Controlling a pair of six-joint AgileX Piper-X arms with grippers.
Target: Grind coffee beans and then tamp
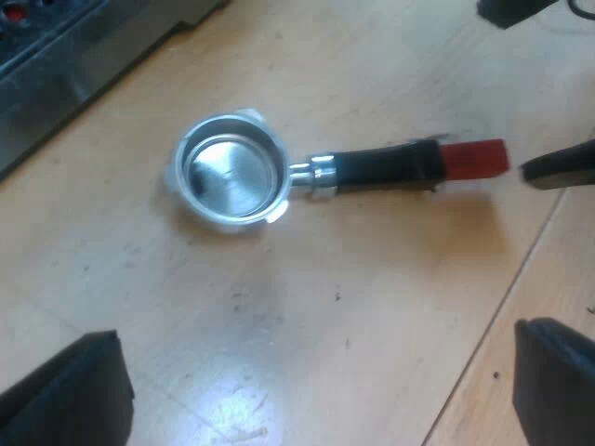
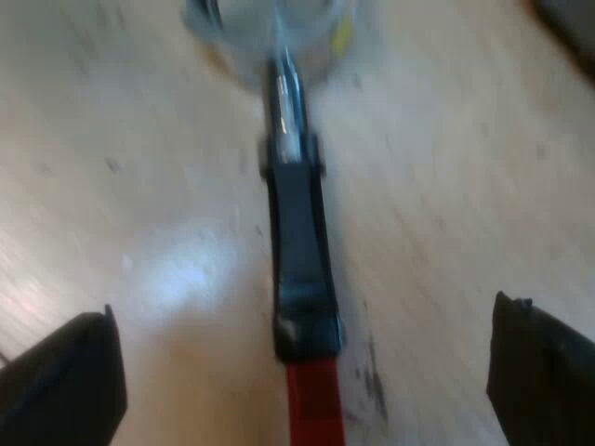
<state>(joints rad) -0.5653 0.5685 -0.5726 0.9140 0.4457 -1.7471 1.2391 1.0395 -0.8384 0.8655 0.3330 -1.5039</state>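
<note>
Warm bright light glares off the wooden table (image 1: 390, 307), the holder (image 1: 228, 177) casting a soft shadow.

A coffee workspace: pale wooden tabletop (image 1: 372, 307) (somewhat scuffed) beside a steel espresso machine (image 1: 56, 74).

A pale wooden counter (image 1: 372, 307) with fine grain fills the scene. A thin dark seam (image 1: 497, 311) runs straight across it between two boards. Small dark specks (image 1: 337, 297) are scattered over the wood, and a bright patch of glare (image 1: 237, 409) lies on it.
</note>
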